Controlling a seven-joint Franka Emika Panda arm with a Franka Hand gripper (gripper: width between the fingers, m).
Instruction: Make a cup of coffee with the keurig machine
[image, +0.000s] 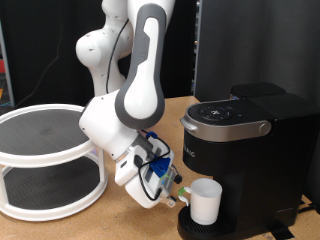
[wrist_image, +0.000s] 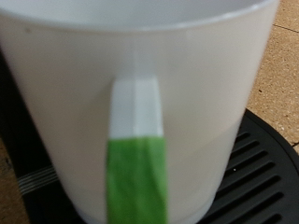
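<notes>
A white two-tier rack (image: 45, 160) stands at the exterior view's left, then the gripper (image: 172, 192), partly open, reaches the cup (image: 205, 201) on the keurig machine (image: 245, 150) drip tray.

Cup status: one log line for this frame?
cup on drip tray | keurig machine lid closed | end effector at cup handle

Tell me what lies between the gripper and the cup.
Nothing: in the exterior view the gripper reaches right up to the cup; the wrist view shows its body and handle.
</notes>
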